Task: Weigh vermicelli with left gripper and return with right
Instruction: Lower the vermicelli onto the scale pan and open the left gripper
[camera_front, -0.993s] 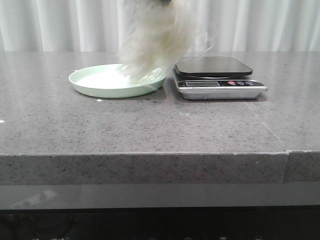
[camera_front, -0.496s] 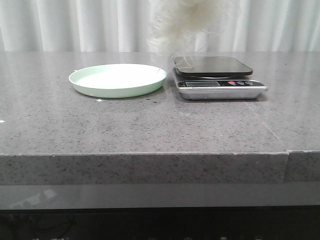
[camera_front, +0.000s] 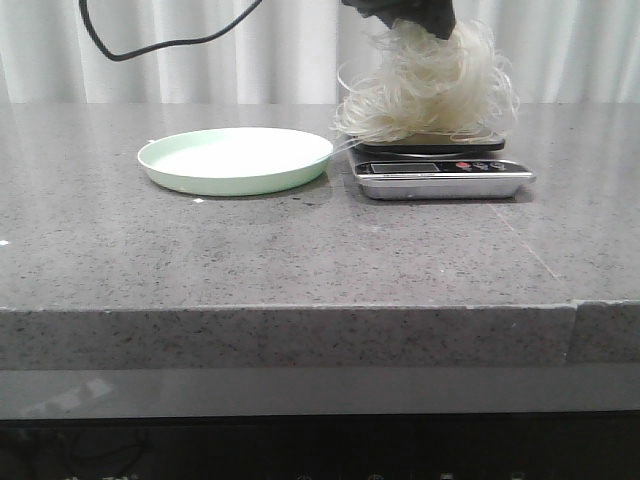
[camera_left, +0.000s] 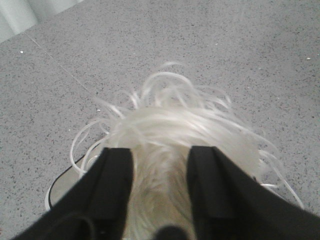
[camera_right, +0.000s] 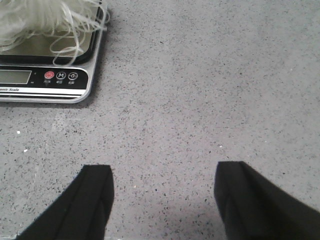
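Note:
The vermicelli (camera_front: 425, 95), a fluffy white nest of noodle strands, rests with its underside on the black platform of the scale (camera_front: 440, 178). My left gripper (camera_front: 405, 15) comes down from above and is shut on the top of the nest. In the left wrist view, its black fingers (camera_left: 117, 170) stand on either side of the vermicelli (camera_left: 165, 130). My right gripper (camera_right: 165, 167) is open and empty over bare counter to the right of the scale (camera_right: 75, 82). The vermicelli (camera_right: 35, 17) shows there too. The right gripper is out of the front view.
A pale green round plate (camera_front: 235, 170) sits empty just left of the scale. A black cable (camera_front: 150, 45) loops above the plate. The grey stone counter (camera_front: 300, 250) has a front edge close to the camera. White curtains hang behind.
The vermicelli has been carried from above the plate to the right and lowered onto the scale. The left gripper has come down into the front view.

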